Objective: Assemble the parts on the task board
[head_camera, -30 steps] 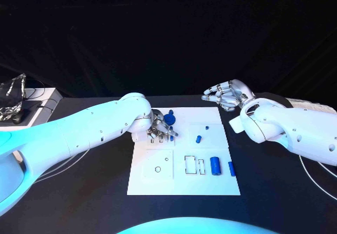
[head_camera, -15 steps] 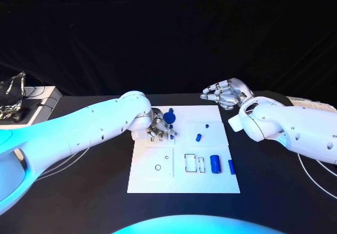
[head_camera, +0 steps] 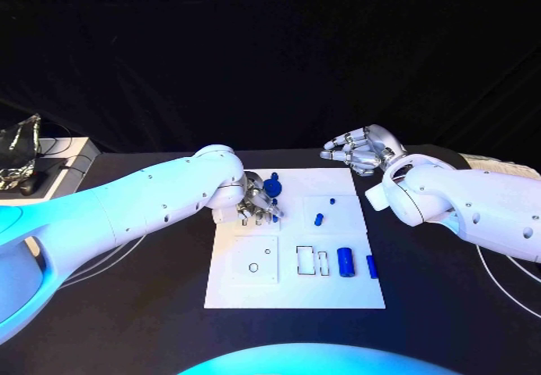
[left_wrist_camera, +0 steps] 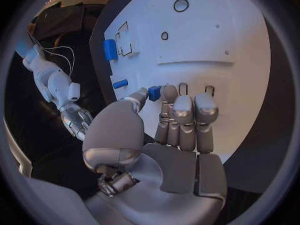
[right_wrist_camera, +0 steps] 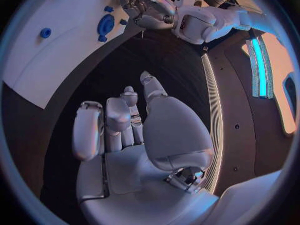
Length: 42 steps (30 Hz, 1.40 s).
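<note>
The white task board (head_camera: 295, 291) lies mid-table. My left hand (head_camera: 257, 203) hovers over its far left part, fingers bent down toward the board (left_wrist_camera: 212, 45). A small blue part (left_wrist_camera: 154, 93) sits between its thumb and a finger, not yet gripped. A round blue part (head_camera: 272, 187) sits just beyond this hand. Two small blue parts (head_camera: 319, 219) lie mid-board, and a blue cylinder (head_camera: 346, 263) and a slim blue part (head_camera: 371, 267) lie at the right. My right hand (head_camera: 363, 150) hovers past the board's far right corner, fingers loosely bent, holding nothing (right_wrist_camera: 125, 125).
Outlined slots (head_camera: 311, 262) and a small ring mark (head_camera: 252, 269) sit on the near half of the board. A white box with a dark device (head_camera: 34, 160) stands at the table's far left. A pale object (head_camera: 492, 166) lies at the far right.
My left hand has stayed almost in place. The right hand has barely moved.
</note>
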### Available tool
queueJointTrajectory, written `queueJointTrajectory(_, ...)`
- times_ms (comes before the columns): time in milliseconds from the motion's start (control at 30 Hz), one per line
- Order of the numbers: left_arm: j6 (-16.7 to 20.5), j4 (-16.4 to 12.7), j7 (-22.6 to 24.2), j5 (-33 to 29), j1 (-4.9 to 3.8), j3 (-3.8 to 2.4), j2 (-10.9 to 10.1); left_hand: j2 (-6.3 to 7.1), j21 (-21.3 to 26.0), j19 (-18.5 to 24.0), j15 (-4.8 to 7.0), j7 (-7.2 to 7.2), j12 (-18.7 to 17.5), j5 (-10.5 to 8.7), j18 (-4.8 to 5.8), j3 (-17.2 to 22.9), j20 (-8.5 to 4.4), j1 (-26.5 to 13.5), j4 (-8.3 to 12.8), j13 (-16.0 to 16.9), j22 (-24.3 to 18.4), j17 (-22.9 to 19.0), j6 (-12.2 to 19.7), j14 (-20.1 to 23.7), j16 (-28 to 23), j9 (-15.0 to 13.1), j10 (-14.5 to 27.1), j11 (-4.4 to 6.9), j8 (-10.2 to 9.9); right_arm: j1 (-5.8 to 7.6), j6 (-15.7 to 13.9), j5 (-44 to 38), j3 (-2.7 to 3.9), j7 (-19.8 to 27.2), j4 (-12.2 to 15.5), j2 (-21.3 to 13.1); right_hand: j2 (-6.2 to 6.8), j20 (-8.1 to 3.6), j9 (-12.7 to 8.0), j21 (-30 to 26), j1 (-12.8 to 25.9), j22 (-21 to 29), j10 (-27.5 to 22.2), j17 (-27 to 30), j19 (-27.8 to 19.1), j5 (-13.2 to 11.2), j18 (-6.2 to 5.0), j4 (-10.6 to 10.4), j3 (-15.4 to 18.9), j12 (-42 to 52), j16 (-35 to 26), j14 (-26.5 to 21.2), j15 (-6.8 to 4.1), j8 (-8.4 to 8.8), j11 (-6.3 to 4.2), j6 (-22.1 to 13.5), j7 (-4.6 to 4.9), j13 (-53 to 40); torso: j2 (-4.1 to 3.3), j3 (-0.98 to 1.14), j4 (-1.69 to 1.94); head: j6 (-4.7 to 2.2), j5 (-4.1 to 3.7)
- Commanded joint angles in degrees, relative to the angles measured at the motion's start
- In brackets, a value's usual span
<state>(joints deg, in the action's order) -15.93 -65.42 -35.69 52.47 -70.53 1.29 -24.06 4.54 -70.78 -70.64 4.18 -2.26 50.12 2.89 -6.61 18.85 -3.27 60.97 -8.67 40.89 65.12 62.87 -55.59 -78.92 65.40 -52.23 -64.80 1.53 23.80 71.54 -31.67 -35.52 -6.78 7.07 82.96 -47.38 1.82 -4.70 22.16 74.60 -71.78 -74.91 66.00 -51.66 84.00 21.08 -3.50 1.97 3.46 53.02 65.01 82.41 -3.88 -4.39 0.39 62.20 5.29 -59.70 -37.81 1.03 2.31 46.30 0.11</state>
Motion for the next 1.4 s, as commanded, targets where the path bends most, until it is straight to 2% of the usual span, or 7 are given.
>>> queueJointTrajectory(33, 0.24, -0.03, 1.06, -0.62, -0.03, 0.0, 0.22, -0.92, 0.42, -0.04, 0.07, 0.09, 0.15, -0.01, 0.69, -0.44, -0.09, -0.34, 1.52, -0.11, 0.26, -0.08, 0.02, 0.37, -0.34, -0.03, 0.57, -0.01, -0.33, -0.09, 1.17, -0.66, 0.01, 0.17, -0.06, 0.13, 0.07, -0.05, -0.05, -0.09, 0.3, -11.04, -0.32, -0.06, 4.58, 0.24, 0.13, -0.3, -0.1, -0.05, -0.27, 0.11, -0.07, 0.2, -0.22, -0.04, 0.48, -0.05, -0.03, 0.02, 0.02, 0.15, 0.1)
queueJointTrajectory(367, 0.11, 0.18, 1.4, -0.81, -0.02, 0.01, 0.47, -2.36, 0.94, 0.09, 0.11, 0.19, 0.11, 0.0, 0.71, 0.63, -0.12, 1.12, 3.78, -0.18, 0.41, -0.24, 0.22, 0.52, -0.46, 0.23, 0.77, 0.09, -0.72, -0.14, 1.45, -0.68, 0.01, 0.14, -0.09, 0.26, 0.0, -0.04, -0.23, -0.07, 0.31, -11.05, -0.25, -0.06, 4.58, 0.32, 0.13, -0.21, -0.06, 0.05, -0.26, 0.12, -0.07, 0.28, -0.2, -0.09, 0.53, -0.14, 0.02, 0.0, -0.01, 0.32, 0.04)
queueJointTrajectory(767, -0.92, 0.23, 1.76, -1.43, -0.02, 0.01, 0.25, -4.52, 1.34, 0.14, 0.14, 0.03, -0.47, 0.03, 0.86, 9.54, -0.32, 3.37, 10.39, -0.53, 0.83, -0.34, 0.34, 0.66, -0.56, 1.87, 0.87, 0.13, -2.57, -0.14, 1.62, -0.7, 0.01, 0.14, -0.13, 0.25, -0.03, -0.03, -0.33, -0.1, 0.34, -11.04, -0.24, -0.1, 4.58, 0.33, 0.12, -0.2, -0.05, 0.06, -0.24, 0.12, -0.04, 0.31, -0.17, -0.13, 0.56, -0.17, 0.03, -0.04, 0.0, 0.55, 0.1)
queueJointTrajectory(1000, -0.09, -0.05, 2.37, -2.06, -0.03, 0.0, -0.09, -4.27, 1.45, 0.09, 0.09, -0.18, -0.96, 0.17, 1.05, 15.23, -0.55, 2.1, 13.27, -0.92, 1.22, -0.25, 0.6, 0.58, -0.49, 1.25, 0.44, 0.07, -2.26, -0.15, 1.67, -0.7, 0.01, 0.13, -0.23, 0.24, -0.09, -0.01, -0.53, -0.07, 0.52, -11.05, -0.22, -0.07, 4.58, 0.28, 0.12, -0.28, 0.02, 0.09, -0.25, 0.11, -0.02, 0.32, -0.15, -0.16, 0.59, -0.22, 0.04, 0.01, 0.03, 0.67, 0.13)
queueJointTrajectory(1167, 1.53, -0.54, 2.8, -3.17, -0.02, -0.02, -0.61, -3.91, 1.34, -0.26, 0.17, -0.14, -1.2, 0.42, 1.17, 16.99, -0.74, 1.52, 14.47, -1.16, 1.72, 0.19, 0.38, 0.17, -0.08, 0.93, -0.1, 0.16, -2.07, -0.16, 1.68, -0.7, 0.01, 0.17, -0.29, 0.21, -0.1, 0.0, -0.61, -0.07, 0.58, -11.05, -0.23, -0.06, 4.58, 0.29, 0.12, -0.31, 0.05, 0.08, -0.25, 0.11, -0.02, 0.35, -0.15, -0.2, 0.6, -0.21, 0.08, 0.01, 0.05, 0.65, 0.14)
queueJointTrajectory(1233, 2.28, -1.0, 2.9, -3.91, -0.02, -0.03, -0.99, -3.69, 1.12, -0.54, 0.24, -0.09, -1.24, 1.18, 1.25, 17.41, -0.82, 1.48, 14.8, -1.25, 2.07, 0.5, 0.17, -0.1, 0.23, 0.89, -0.39, 0.25, -2.03, -0.16, 1.69, -0.7, 0.01, 0.18, -0.32, 0.2, -0.08, 0.01, -0.74, -0.09, 0.62, -11.04, -0.24, -0.04, 4.58, 0.27, 0.12, -0.32, 0.08, 0.05, -0.27, 0.11, -0.01, 0.38, -0.13, -0.25, 0.64, -0.2, 0.1, 0.02, 0.06, 0.63, 0.19)
queueJointTrajectory(1400, 4.63, -2.9, 2.88, -5.29, -0.02, -0.09, -2.55, -2.73, 0.68, -1.09, 0.41, 0.09, -1.46, 6.52, 1.45, 17.39, -1.09, 1.02, 15.24, -1.65, 2.73, 1.11, -0.41, -0.51, 0.74, 0.75, -1.29, 0.49, -1.92, -0.21, 1.73, -0.7, 0.01, 0.21, -0.37, 0.14, -0.06, 0.02, -0.84, -0.11, 0.58, -11.04, -0.23, -0.02, 4.58, 0.31, 0.11, -0.29, 0.08, 0.06, -0.29, 0.09, 0.0, 0.39, -0.12, -0.29, 0.65, -0.21, 0.2, 0.06, 0.06, 0.61, 0.34)
